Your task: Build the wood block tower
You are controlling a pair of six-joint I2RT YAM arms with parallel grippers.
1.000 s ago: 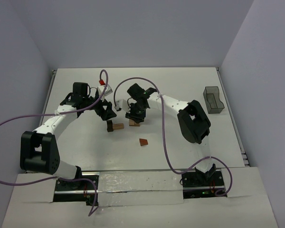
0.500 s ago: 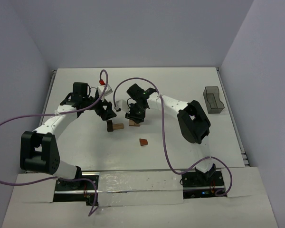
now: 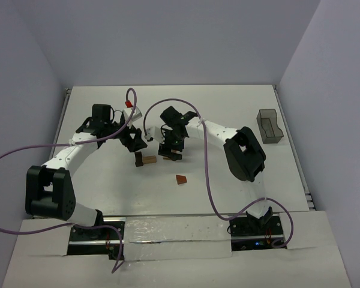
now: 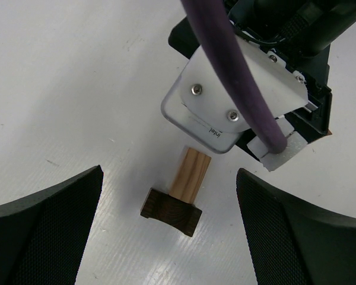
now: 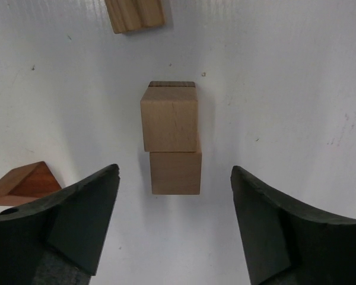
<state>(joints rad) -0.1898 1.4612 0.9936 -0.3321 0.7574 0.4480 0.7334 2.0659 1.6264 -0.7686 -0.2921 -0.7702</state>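
Hovering over the wood block tower (image 5: 170, 139) — two tan cubes stacked on the table (image 5: 285, 89) — right gripper (image 5: 173, 178), jaws apart, grips nothing; reddish wedge (image 5: 24, 183) lies nearby. Left gripper (image 4: 169, 178) spread wide too.

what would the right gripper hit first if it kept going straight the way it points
The right gripper points down over the stacked tan blocks, jaws open with a gap either side. It would probably straddle the stack and meet the table first; depth is unclear.
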